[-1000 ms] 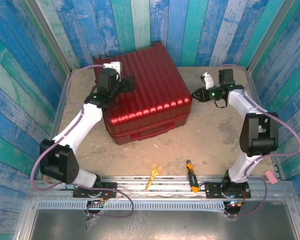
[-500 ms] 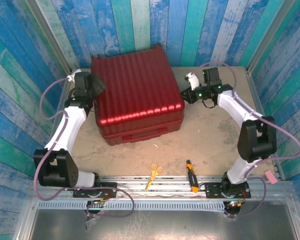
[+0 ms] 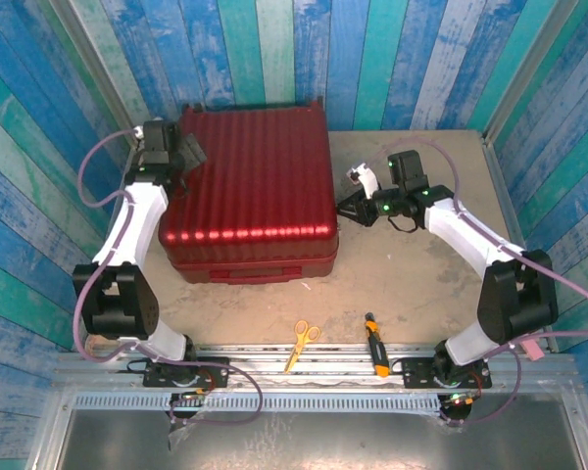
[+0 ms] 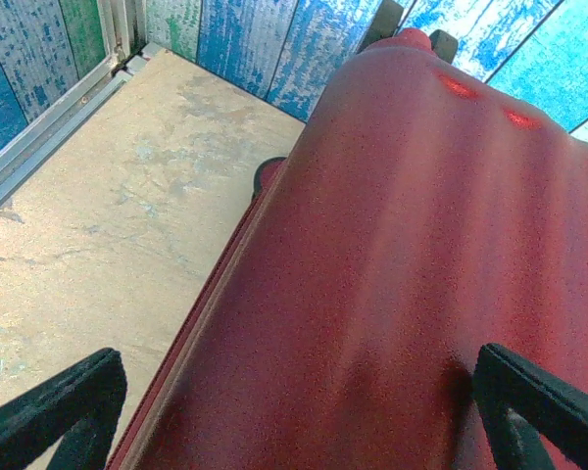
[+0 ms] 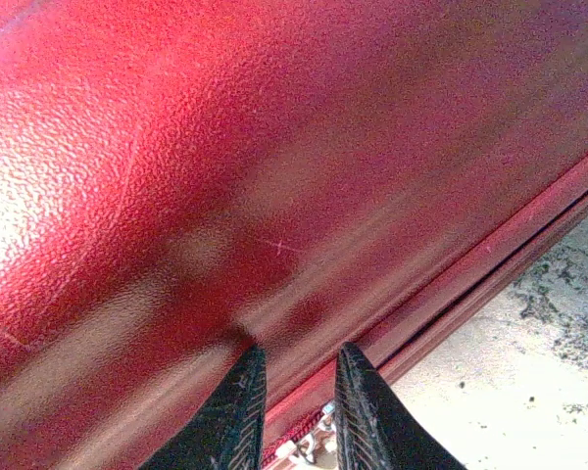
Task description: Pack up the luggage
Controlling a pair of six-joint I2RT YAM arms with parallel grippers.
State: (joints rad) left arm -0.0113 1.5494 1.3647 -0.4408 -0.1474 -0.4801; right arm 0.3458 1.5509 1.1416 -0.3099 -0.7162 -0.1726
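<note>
ITEM: the luggage; dark-red ribbed hard shell, lying flat with the lid down, upper left of centre in the top view, its far edge against the painted back wall; it rests on the counter.

LEFT GRIPPER: at the case's upper-left corner; in the left wrist view the left gripper stands spread wide, one finger over the counter and the other over the shell, holding nothing.

RIGHT GRIPPER: just beside the case's right side; in the right wrist view the right gripper has its fingers drawn almost together at the seam; a small metal piece, possibly the zip pull, sits low in the slit; whether it is pinched cannot be told.

HANDLING (judged): stiff, unyielding shell; likely heavy for these arms; glossy pebbled skin, so fingers would slip on the flat faces; far too broad to span; better pushed or slid than lifted.

HOLDS (judged): zip pull along the seam; lid rim once it is freed; recessed grip on the near side wall.

ALSO PRESENT: scissors and an orange-and-black hand tool, lower centre, well apart from the case.
</note>
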